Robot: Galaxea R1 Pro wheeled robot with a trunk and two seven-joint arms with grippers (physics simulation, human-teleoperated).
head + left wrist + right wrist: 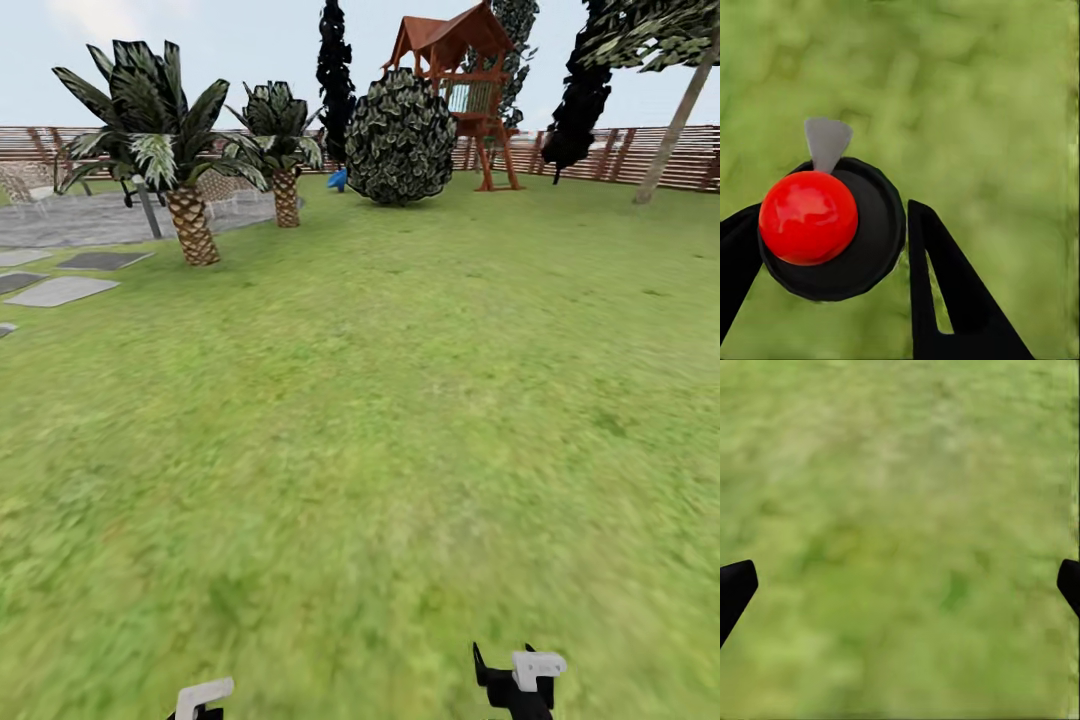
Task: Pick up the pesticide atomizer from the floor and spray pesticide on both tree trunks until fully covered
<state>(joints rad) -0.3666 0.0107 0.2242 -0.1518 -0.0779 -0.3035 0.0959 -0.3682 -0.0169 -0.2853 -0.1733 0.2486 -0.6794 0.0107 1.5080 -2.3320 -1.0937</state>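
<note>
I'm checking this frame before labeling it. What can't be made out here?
- Atomizer: left wrist view looks down on its red cap; label and body hidden beneath.
- Leaning tree trunk: head view, top cut by the edge.
- Right gripper: fingertips cut by the picture's sides.
- Blue object: too small.

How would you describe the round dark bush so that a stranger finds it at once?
Look to the wooden fence at the lawn's far side. Before it stands a red-brown play tower, and the round bush sits just left of that. Unlike the spiky palms further left, it has no visible trunk.
</note>
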